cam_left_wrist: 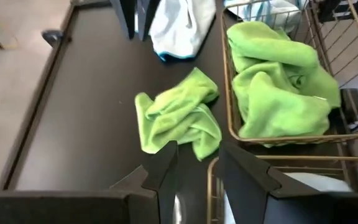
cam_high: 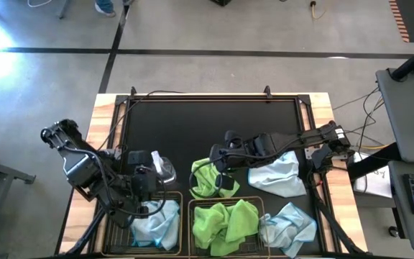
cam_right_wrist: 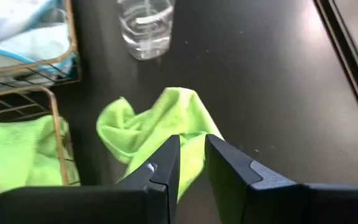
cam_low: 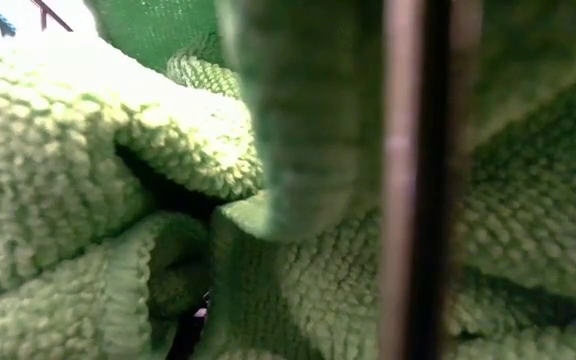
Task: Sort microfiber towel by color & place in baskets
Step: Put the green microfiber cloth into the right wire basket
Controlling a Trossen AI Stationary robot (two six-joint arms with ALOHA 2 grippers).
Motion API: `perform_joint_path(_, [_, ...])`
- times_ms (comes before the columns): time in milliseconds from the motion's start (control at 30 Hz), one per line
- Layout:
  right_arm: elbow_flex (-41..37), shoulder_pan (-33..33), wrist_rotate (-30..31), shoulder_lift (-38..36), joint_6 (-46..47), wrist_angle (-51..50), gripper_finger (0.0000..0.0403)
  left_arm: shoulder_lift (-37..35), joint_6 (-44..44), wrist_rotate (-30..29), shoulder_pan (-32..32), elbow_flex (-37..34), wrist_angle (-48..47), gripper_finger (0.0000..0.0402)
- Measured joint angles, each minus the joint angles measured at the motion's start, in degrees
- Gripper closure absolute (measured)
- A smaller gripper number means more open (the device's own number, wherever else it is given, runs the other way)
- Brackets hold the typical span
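1. Two wire baskets sit side by side at the near edge of the table (cam_high: 214,119). The blue-towel basket (cam_right_wrist: 42,65) on the left holds pale blue towels (cam_high: 157,224). The green-towel basket (cam_left_wrist: 225,81) next to it holds a heap of lime green towels (cam_high: 225,224).
2. Seen from table height, the green heap fills the whole view, with a dark basket wire (cam_low: 413,180) standing upright in front of it.
3. One crumpled blue towel (cam_high: 290,226) lies just to the right of the green-towel basket.
4. The left end effector (cam_left_wrist: 197,152) hangs over the far rim of the blue-towel basket. It is released, its fingers apart with nothing between them.
5. Just beyond the baskets, a loose green towel (cam_right_wrist: 160,127) lies bunched on the table.
6. The right end effector (cam_right_wrist: 192,144) is right at this loose green towel, at its edge. Whether it is clenched on the cloth or released I cannot tell.
7. Another blue towel (cam_high: 279,174) lies spread to the right of the loose green one, under the right arm.
8. A small clear cup (cam_right_wrist: 145,28) stands left of the loose green towel, close beyond the blue-towel basket.
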Motion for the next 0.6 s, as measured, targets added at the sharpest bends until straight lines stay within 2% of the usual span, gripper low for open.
perform_joint_path(300, [-4.9,0.0,0.1,-0.1,-2.4,5.7,0.0334,-0.6,6.6,-2.5,0.0,0.0,-0.4,0.0299])
perform_joint_path(600, [-13.0,0.0,0.1,0.0,-6.8,16.5,0.0335,-1.7,7.3,-4.4,0.0,0.0,-1.7,0.0299])
